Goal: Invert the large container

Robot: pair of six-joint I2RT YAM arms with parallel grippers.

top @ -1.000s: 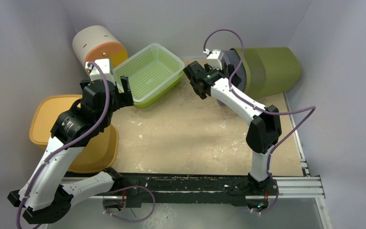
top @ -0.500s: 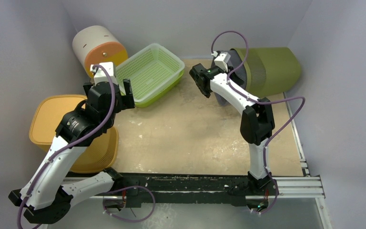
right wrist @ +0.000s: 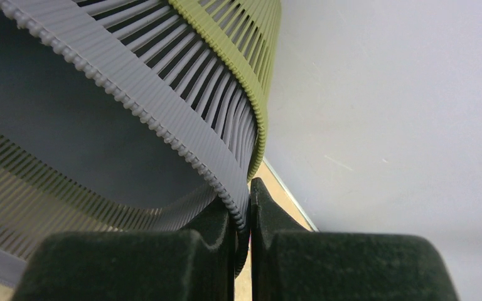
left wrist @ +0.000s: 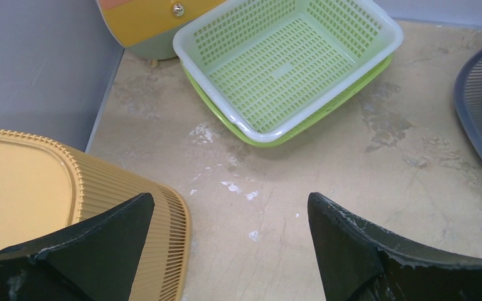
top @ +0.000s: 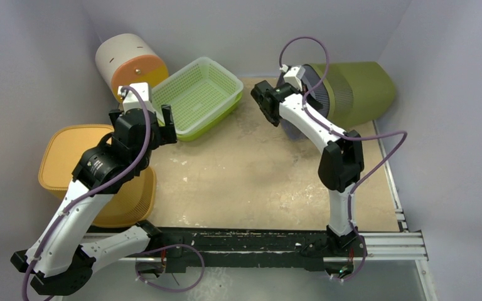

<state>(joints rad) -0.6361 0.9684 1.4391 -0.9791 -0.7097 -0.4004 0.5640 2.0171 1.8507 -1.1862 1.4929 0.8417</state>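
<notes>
The two black fingers (right wrist: 216, 219) of the right gripper (right wrist: 241, 200) are pressed together on the thin toothed rim of the grey slatted plastic bin (right wrist: 132, 94). One finger is inside the rim and one is outside. The grey bin sits inside the large olive-green slatted plastic container (right wrist: 238, 56), and the green rim shows just behind the grey one.

From above, the large olive-green container (top: 358, 91) lies on its side at the far right of the tan table (top: 245, 175), close to the walls. Its open mouth faces left, toward the right gripper (top: 267, 103). Its sides are made of many thin ribs with gaps between them.

The left gripper (left wrist: 229, 204) has its fingers wide apart and holds nothing. It hangs over bare table. Past it is a light green mesh plastic basket (left wrist: 289, 63), tipped up a little on its far side. Next to its left finger is a yellow-orange ribbed plastic bin (left wrist: 25, 182), with its flat bottom facing up. A round white and orange container (top: 128, 59) lies in the far left corner, just beside the basket.
</notes>
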